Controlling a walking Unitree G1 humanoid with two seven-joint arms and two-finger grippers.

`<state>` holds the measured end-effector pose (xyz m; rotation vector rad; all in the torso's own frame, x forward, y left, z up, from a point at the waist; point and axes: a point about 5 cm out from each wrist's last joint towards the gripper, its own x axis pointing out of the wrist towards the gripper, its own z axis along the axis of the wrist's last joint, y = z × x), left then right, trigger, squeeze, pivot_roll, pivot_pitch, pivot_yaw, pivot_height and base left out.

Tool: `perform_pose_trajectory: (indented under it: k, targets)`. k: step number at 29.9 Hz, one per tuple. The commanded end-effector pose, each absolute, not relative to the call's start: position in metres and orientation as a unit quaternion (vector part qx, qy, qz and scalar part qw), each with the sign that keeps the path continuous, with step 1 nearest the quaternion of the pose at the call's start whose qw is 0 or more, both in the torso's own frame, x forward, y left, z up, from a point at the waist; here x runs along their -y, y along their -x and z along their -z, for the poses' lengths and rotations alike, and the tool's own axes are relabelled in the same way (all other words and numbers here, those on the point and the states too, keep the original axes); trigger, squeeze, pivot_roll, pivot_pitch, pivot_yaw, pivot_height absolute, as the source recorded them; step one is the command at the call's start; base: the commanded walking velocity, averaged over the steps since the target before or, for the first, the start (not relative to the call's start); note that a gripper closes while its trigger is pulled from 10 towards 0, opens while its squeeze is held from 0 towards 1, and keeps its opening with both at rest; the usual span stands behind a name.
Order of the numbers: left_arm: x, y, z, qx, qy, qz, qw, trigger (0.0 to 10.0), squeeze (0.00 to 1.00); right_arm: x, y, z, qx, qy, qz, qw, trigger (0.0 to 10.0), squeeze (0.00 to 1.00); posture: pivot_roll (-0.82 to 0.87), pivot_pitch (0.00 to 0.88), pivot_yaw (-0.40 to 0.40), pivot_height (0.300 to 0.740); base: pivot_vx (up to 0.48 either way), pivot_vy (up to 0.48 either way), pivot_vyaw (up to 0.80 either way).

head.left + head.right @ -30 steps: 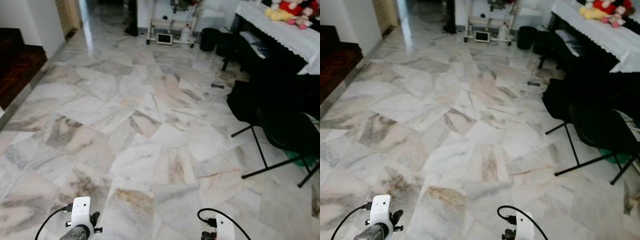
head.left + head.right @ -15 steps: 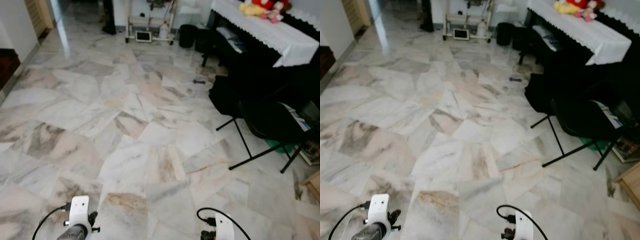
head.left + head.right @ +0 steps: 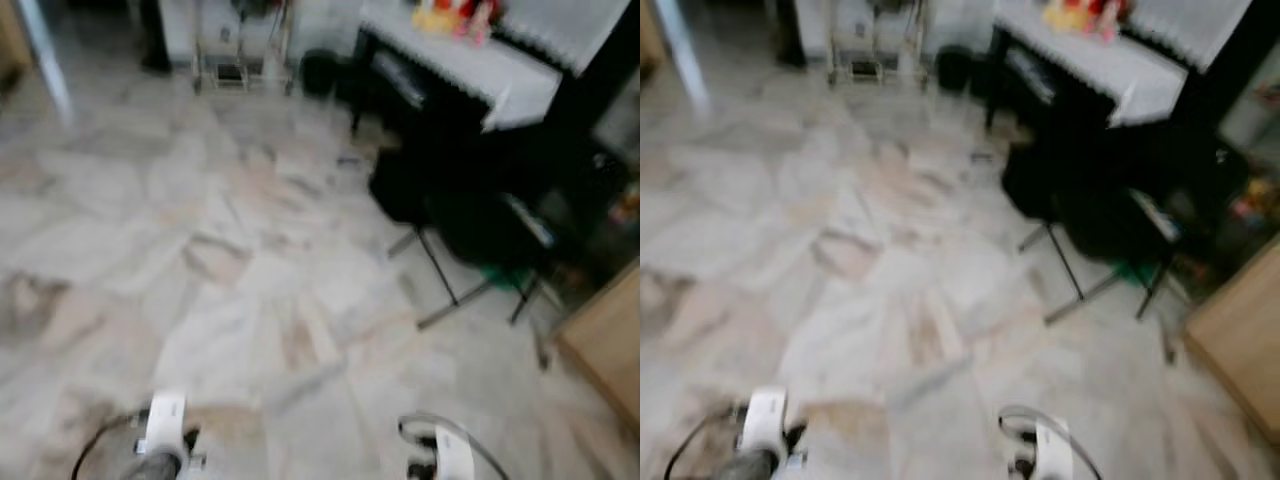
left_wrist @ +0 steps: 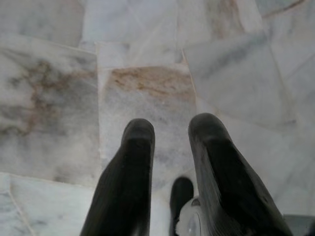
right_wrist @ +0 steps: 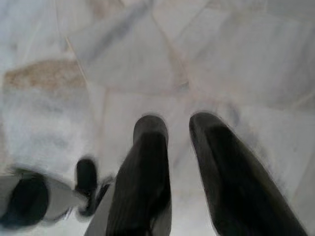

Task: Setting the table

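Both arms hang low over a marble floor [image 3: 200,250]. My left gripper [image 4: 170,128] points down at the tiles, its two black fingers apart with nothing between them. My right gripper [image 5: 177,123] hangs the same way, open and empty. The white wrist housings of the left arm [image 3: 163,435] and the right arm [image 3: 445,460] show at the bottom of the blurred head views. A dark table with a white lace cloth [image 3: 480,70] stands at the back right, with plush toys [image 3: 450,15] on it.
A black folding chair [image 3: 480,225] stands on the right in front of the table. A light wooden piece of furniture [image 3: 605,350] is at the right edge. A white trolley [image 3: 235,60] and a black bin [image 3: 320,70] stand at the far wall.
The camera has swung to the right, so the whole scene has slid left and blurred. The wooden furniture has come into view on the right. Both arms hang as before.
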<state>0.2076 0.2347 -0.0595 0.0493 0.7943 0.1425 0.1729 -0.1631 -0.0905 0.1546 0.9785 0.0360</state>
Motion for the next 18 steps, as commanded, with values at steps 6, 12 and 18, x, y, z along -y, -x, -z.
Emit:
perform_pose_trajectory:
  k: [6, 12, 18]
  targets:
    - [-0.2306, -0.2037, 0.0634, -0.400, -0.023, -0.064, 0.914, 10.0, 0.00, 0.1685, -0.1700, 0.0916, -0.475, -0.069, -0.010, 0.877, 10.0, 0.00, 0.24, 0.000, -0.105, 0.740, 0.000, 0.000, -0.79]
    - [-0.2311, -0.2030, 0.0638, -0.404, -0.026, -0.061, 0.912, 10.0, 0.00, 0.1671, -0.1712, 0.0913, -0.475, -0.068, -0.009, 0.877, 10.0, 0.00, 0.24, 0.000, -0.096, 0.740, 0.000, 0.000, -0.79]
    - [-0.2332, -0.2032, 0.0633, -0.409, -0.045, -0.047, 0.910, 10.0, 0.00, 0.1629, -0.1726, 0.0909, -0.475, -0.034, -0.033, 0.879, 10.0, 0.00, 0.25, 0.000, -0.059, 0.740, 0.000, 0.000, -0.78]
